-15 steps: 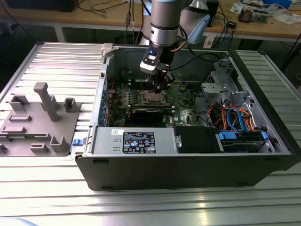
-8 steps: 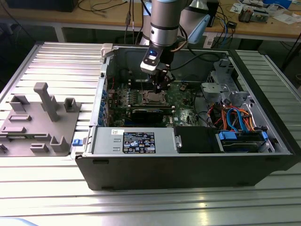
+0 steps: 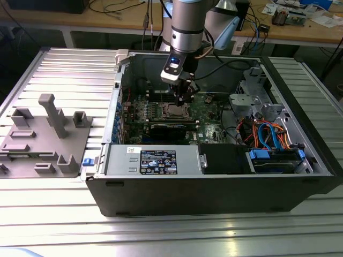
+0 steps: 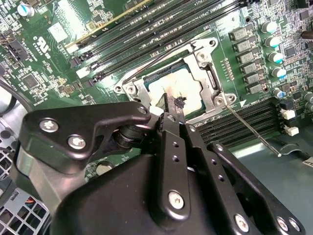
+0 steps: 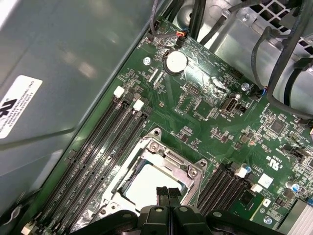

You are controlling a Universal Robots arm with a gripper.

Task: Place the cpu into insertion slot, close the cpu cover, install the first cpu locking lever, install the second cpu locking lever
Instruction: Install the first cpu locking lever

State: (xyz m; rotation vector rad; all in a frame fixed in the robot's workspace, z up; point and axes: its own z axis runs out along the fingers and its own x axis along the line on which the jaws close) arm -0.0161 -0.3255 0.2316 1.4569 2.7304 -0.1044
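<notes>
The cpu (image 4: 183, 85) lies flat in the insertion slot (image 3: 177, 111), its pale silver top (image 5: 149, 182) showing in both wrist views. The cpu cover (image 4: 209, 82) is down around it, a silver frame (image 5: 172, 157) with the chip in its window. One thin locking lever (image 4: 156, 56) runs along the socket's side next to the memory slots. Another locking lever (image 4: 255, 129) sticks out from a socket corner, slanting across the other memory slots. My gripper (image 5: 168, 192) hangs just above the chip's edge, fingertips (image 4: 172, 105) pressed together with nothing between them.
The green board sits inside an open computer case (image 3: 214, 182). Long memory slots (image 5: 105, 142) flank the socket on both sides. Cable bundles (image 3: 268, 134) and a drive cage fill the exterior view's right. A grey fixture (image 3: 48, 134) stands outside the case on the ribbed table.
</notes>
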